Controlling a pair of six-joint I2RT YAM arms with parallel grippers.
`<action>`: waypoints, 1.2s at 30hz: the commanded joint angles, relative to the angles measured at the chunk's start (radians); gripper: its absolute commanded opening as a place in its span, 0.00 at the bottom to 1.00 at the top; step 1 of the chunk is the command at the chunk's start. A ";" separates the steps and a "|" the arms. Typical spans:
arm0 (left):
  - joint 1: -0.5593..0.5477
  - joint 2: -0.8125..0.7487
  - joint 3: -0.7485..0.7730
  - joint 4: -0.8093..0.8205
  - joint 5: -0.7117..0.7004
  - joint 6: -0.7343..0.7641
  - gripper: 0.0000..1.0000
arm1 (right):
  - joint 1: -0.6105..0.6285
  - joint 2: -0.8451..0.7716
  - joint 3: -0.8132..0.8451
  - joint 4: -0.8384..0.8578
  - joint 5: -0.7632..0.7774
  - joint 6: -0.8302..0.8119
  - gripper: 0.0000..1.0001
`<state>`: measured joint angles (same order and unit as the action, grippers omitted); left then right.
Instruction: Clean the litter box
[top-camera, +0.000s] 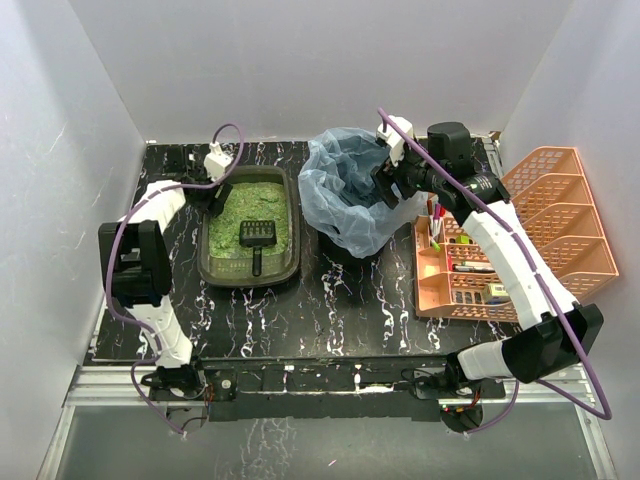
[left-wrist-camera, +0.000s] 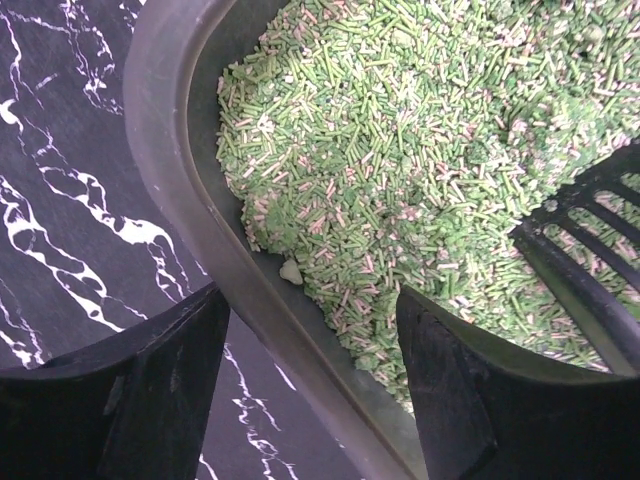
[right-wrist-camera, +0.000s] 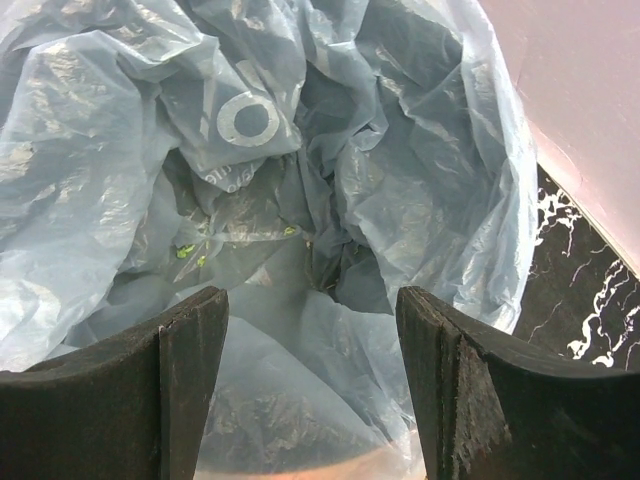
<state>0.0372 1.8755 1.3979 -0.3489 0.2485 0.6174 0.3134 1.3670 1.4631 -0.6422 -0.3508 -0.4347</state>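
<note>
The dark olive litter box with green granular litter lies left of centre on the table; its rim crosses the left wrist view. A black slotted scoop lies on the litter and also shows in the left wrist view. My left gripper is open and straddles the box's far-left rim, one finger outside, one over the litter. My right gripper is open and empty, over the right rim of the round bin lined with a blue bag. In the right wrist view the bag holds a few green bits.
An orange slatted organiser with pens and small items stands at the right, close beside the bin. White walls enclose the black marble table on three sides. Purple cables run along both arms.
</note>
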 joint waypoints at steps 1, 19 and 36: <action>0.005 -0.103 -0.023 0.015 0.016 -0.113 0.69 | 0.003 -0.047 0.041 0.025 -0.055 -0.022 0.74; -0.186 -0.628 -0.290 -0.127 0.100 -0.614 0.77 | -0.013 -0.078 0.054 0.016 -0.046 -0.022 0.74; -0.414 -0.513 -0.407 -0.090 -0.067 -0.589 0.74 | -0.022 -0.100 0.016 0.049 -0.108 -0.002 0.75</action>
<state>-0.3637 1.3323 0.9874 -0.4580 0.2390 0.0280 0.2935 1.3083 1.4818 -0.6758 -0.4225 -0.4419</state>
